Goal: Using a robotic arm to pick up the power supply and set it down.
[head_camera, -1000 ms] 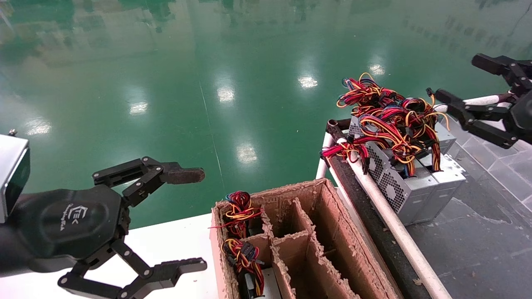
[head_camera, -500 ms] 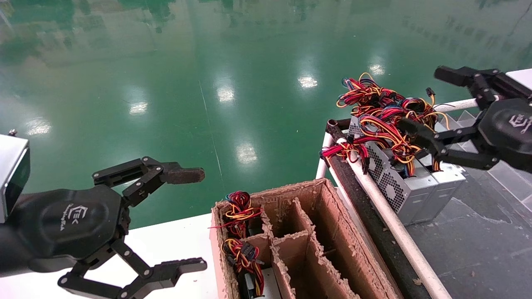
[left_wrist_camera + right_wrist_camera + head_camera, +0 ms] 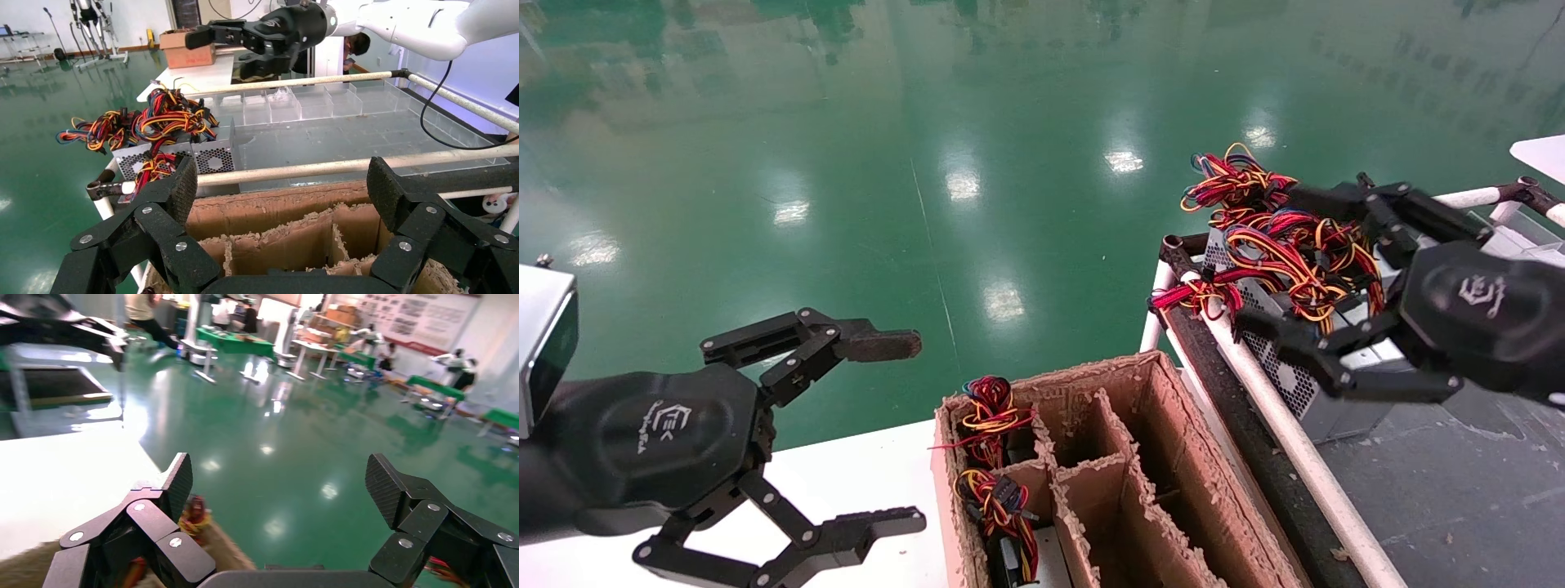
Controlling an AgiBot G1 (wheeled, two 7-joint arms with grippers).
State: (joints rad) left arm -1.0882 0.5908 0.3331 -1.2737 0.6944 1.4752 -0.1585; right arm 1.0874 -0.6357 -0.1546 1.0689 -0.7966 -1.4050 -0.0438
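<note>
Green glossy floor fills head view, ceiling lights reflected. Right gripper fingers spread wide, empty, over power supply on dark rack shelf behind white rail. Left gripper parked over white table, open, empty, beside cardboard divider box.
Left wrist view: power supply under wire bundle, right gripper above it.
Right wrist view: green floor, benches far off.

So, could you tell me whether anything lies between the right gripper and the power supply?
Only its own wires, heaped on the power supply. The open right gripper is above that tangle.
</note>
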